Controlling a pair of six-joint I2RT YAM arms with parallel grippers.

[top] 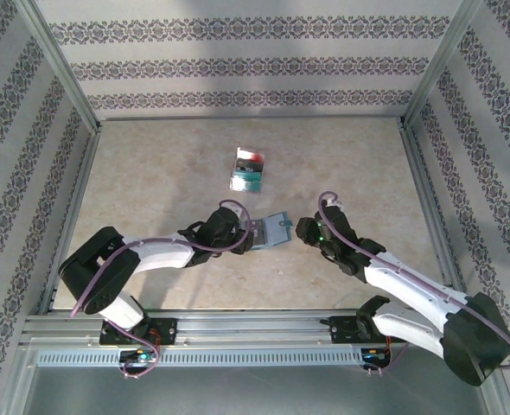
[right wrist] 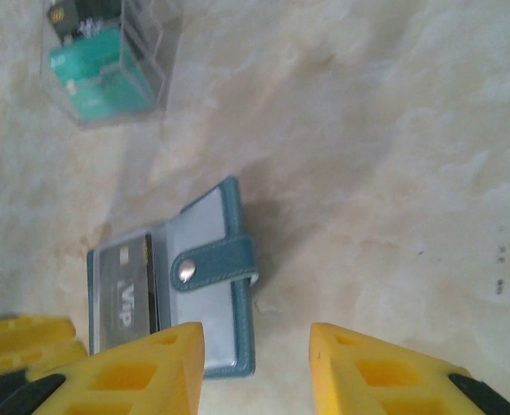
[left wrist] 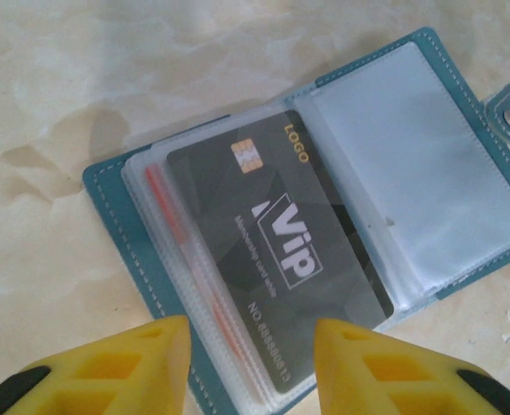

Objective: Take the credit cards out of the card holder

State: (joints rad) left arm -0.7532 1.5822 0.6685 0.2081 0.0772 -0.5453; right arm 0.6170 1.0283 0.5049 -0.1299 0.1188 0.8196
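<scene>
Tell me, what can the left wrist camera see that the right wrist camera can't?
Left wrist view: the dark card's printed number, plus a red card edge tucked behind it. Right wrist view: a clear box holding a green card, off past the wallet. Both: the open blue wallet with that dark card inside.

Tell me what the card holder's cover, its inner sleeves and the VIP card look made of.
Card holder cover: likely slate-blue leatherette, matte, with stitching along its edge. Inner sleeves: clear flexible plastic, glossy; cards show through. VIP card: dark plastic, satin finish, printed lettering, gold chip.
</scene>
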